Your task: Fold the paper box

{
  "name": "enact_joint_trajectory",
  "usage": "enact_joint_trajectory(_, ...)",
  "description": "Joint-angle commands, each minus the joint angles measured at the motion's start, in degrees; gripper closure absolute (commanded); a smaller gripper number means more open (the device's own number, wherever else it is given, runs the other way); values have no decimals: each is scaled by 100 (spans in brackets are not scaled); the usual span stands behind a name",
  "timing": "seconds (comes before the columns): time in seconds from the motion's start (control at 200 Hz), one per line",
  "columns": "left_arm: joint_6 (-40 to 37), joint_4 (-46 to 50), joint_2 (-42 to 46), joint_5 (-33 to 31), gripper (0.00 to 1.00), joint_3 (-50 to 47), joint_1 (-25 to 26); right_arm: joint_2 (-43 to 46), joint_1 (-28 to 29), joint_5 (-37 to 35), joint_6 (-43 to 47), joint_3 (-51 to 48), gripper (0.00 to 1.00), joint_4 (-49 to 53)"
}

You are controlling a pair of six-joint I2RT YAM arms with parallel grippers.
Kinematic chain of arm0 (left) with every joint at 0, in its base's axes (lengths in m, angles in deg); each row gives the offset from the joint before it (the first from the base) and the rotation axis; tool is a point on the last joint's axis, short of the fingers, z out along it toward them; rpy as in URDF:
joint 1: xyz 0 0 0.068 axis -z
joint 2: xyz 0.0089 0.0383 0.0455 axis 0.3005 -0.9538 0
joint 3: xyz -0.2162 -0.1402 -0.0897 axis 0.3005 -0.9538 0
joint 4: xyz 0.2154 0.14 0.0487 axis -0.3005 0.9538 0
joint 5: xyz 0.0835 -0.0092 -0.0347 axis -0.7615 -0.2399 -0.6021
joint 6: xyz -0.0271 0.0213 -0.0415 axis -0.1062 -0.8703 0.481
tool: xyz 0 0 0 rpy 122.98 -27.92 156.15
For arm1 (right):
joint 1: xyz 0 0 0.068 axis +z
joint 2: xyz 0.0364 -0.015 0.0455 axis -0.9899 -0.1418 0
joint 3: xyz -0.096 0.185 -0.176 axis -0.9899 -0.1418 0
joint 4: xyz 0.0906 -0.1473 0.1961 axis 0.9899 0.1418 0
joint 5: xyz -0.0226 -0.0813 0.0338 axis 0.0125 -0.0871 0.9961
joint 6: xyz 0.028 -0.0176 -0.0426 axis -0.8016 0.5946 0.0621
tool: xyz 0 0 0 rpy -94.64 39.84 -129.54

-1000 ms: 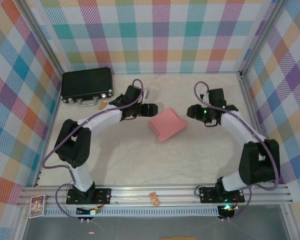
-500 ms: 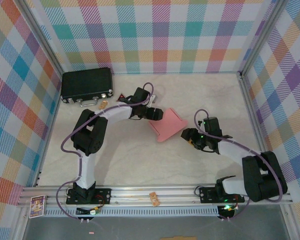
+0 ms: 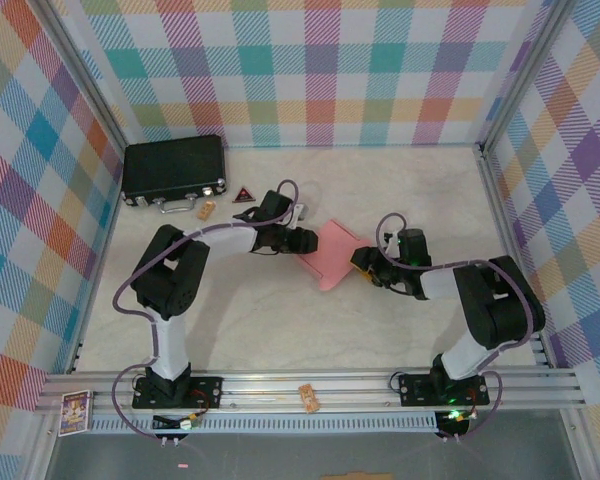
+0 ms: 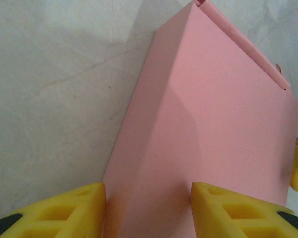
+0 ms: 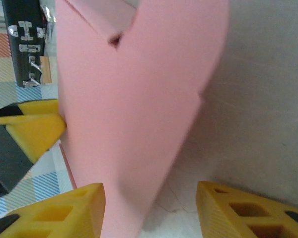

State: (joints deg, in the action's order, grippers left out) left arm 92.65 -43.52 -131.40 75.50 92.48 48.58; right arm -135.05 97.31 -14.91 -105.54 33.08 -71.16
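The paper box (image 3: 335, 250) is salmon-pink card lying mid-table, partly folded with a raised side. My left gripper (image 3: 305, 240) is at its left edge and my right gripper (image 3: 363, 262) at its lower right edge. In the left wrist view the box (image 4: 213, 124) fills the gap between the parted jaws of the left gripper (image 4: 148, 213); its left finger (image 4: 64, 213) lies along the box's side wall. In the right wrist view the box (image 5: 134, 99) stands by the left finger (image 5: 64, 213) of the open right gripper (image 5: 150, 213), with bare table up to the other finger.
A black case with metal latches (image 3: 174, 170) lies at the back left, with a small red triangle (image 3: 244, 195) and a tan piece (image 3: 207, 209) beside it. Plaid walls enclose the table. An aluminium rail (image 3: 310, 385) runs along the near edge.
Both arms have closed in on the box: the left one came down to its left edge with narrower jaws, and the right one swung down and inward to its right edge.
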Motion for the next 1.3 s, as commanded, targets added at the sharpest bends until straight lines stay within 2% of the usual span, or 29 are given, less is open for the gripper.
enact_joint_trajectory(0.0, 199, -148, 176, 95, 53, -162, 42, -195, 36, 396, -87, 127, 50, -676)
enact_joint_trajectory(0.095, 157, -104, 63, 69, 53, -81, 47, -300, 51, 602, -128, 185, 51, -997)
enact_joint_trajectory(0.315, 132, -133, -66, 72, 53, 83, 55, -172, 84, 749, -27, 222, 51, -1009)
enact_joint_trajectory(0.405, 158, -171, -69, 135, 57, 57, 77, -184, 129, 812, 26, 323, 51, -900)
enact_joint_trajectory(0.735, 374, -400, -185, 406, 62, -12, 125, -741, 349, 895, -153, 605, 52, -1232)
enact_joint_trajectory(0.93, 428, -417, -227, 542, 63, 40, 141, -726, 465, 781, -204, 716, 53, -1182)
enact_joint_trajectory(1.06, 440, -399, -201, 528, 64, 40, 143, -398, 527, 532, -87, 759, 54, -779)
enact_joint_trajectory(1.125, 441, -397, -188, 528, 65, 27, 143, -202, 566, 280, 61, 818, 54, -82)
enact_joint_trajectory(1.295, 415, -371, -147, 463, 64, 23, 143, 194, 591, -300, 275, 828, 55, 923)
